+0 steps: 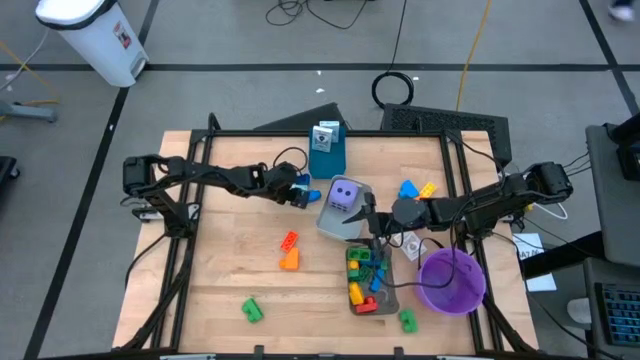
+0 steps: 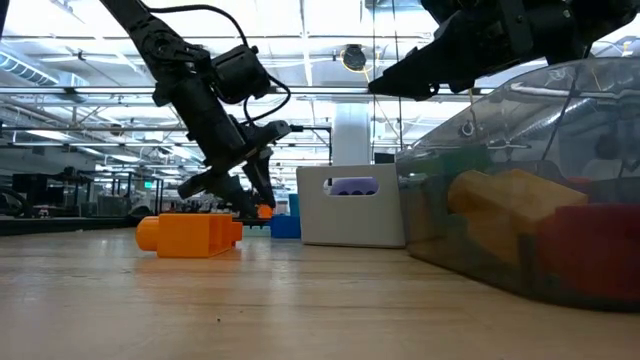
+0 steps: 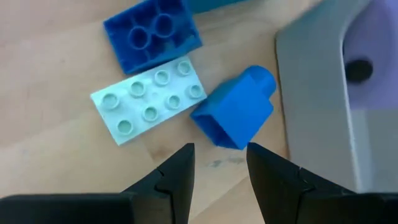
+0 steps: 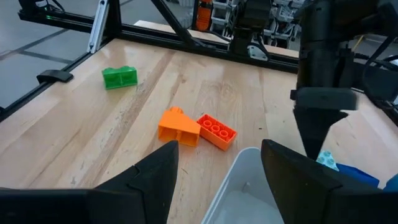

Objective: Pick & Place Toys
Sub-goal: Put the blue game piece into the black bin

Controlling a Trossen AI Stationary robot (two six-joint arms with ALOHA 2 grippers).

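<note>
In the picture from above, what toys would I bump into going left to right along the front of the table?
Green brick → orange brick → tray of bricks → green brick → purple bowl.

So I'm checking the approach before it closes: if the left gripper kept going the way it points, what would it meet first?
Most likely the bright blue brick with the rounded knob, which lies just beyond the open left gripper; depth is hard to judge.
</note>
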